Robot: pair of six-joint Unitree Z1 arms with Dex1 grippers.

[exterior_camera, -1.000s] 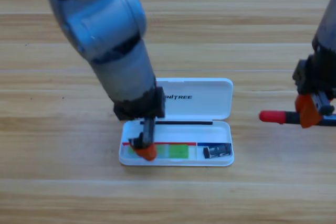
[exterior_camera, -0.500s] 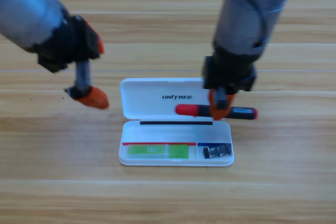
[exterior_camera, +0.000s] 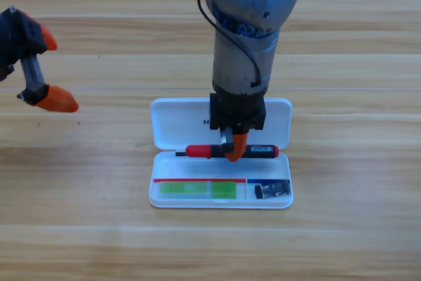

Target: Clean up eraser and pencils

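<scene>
Your right gripper (exterior_camera: pixel 231 153) pinches the red-capped marker (exterior_camera: pixel 227 151) crosswise, its long axis parallel to the case (exterior_camera: pixel 284 197) tray's back edge, seemingly just above it. The green marker (exterior_camera: pixel 197 189) and eraser (exterior_camera: pixel 272 189) lie inside. The left gripper (exterior_camera: pixel 47 69) waits spread, far left.

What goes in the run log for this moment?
right gripper: shut on red-capped marker, over white case | green marker, eraser: in case | left gripper: waiting, left edge
</scene>
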